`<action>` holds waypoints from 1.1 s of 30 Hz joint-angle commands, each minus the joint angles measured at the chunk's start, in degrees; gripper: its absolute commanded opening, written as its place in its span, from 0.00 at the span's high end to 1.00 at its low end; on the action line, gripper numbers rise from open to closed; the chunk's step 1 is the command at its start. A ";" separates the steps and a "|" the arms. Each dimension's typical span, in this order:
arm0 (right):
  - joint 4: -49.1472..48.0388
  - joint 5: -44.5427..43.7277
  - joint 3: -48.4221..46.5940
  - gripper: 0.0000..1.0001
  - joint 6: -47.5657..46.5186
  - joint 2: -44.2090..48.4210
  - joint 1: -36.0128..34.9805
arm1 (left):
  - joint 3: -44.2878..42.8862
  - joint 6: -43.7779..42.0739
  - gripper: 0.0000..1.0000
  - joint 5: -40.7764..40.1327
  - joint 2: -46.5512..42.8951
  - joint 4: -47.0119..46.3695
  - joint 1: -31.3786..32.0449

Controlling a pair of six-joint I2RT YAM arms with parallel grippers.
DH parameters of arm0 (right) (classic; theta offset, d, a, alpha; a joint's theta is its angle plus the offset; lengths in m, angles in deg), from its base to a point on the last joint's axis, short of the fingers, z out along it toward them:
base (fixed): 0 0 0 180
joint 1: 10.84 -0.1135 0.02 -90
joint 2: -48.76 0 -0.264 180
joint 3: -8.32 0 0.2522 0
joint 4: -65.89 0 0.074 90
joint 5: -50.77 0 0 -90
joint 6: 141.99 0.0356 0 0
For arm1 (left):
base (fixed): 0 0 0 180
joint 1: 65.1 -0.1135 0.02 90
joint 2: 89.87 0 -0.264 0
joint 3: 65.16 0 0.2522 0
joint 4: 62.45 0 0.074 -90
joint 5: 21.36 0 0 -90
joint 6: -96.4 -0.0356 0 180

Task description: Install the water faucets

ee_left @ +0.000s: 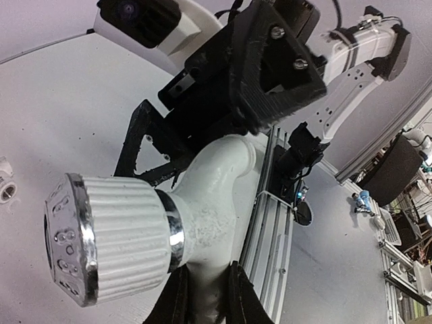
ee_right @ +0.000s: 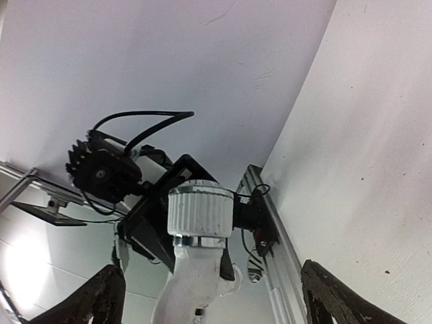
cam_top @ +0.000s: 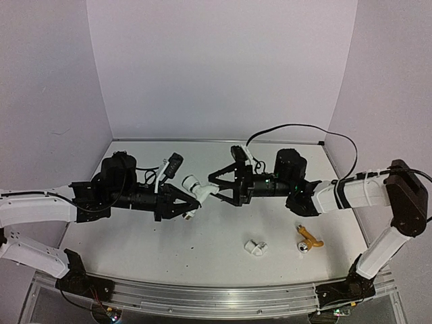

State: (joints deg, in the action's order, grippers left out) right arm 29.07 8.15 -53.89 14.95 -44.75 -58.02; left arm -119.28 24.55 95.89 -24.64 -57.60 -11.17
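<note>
Pinched in the left gripper, by its curved white body: the white faucet, up in the air above the middle of the table and not touching it. In the left wrist view, dark fingers pressed against that body from both sides at the bottom edge. Ribbed head of the white faucet, with its silvery rings, turned to the left of that view.

Facing it from the other side: the right gripper, spread wide. In the right wrist view, the ribbed head standing between the two fingertips, apart from both, with open space on each side. Behind it in the same view, the black body of the left gripper.

Lying on the table at the front right, well apart from both grippers: the yellow-gold faucet, silvery end toward the near edge. Near it on the left, not touching: a white pipe fitting.

Hidden or unclear:
- Far end of the white body, covered by the right gripper in the left wrist view.
- Part between the left fingers, cut off by the bottom edge there.
- Only the tips of the right fingers shown in the right wrist view.
- From above, impossible to tell whether the right fingertips touch the faucet or stop just beside it.
</note>
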 commanded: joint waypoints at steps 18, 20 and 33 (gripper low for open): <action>29.50 -0.62 -11.12 0.95 -21.20 -1.48 -4.24 | -7.82 -2.71 1.00 -0.48 4.39 6.97 -0.14; 27.45 -2.35 -9.32 1.00 -20.80 0.14 -4.24 | -8.33 -0.82 0.92 -1.93 4.15 6.97 -0.14; 8.08 -12.25 2.80 1.00 -14.39 14.03 -4.24 | 1.64 17.34 0.16 5.16 4.27 -15.79 -0.41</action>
State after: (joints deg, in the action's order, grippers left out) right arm 48.24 -2.45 -51.75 -2.36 -33.78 -62.00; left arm -120.07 34.72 97.57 -21.79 -61.69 -11.33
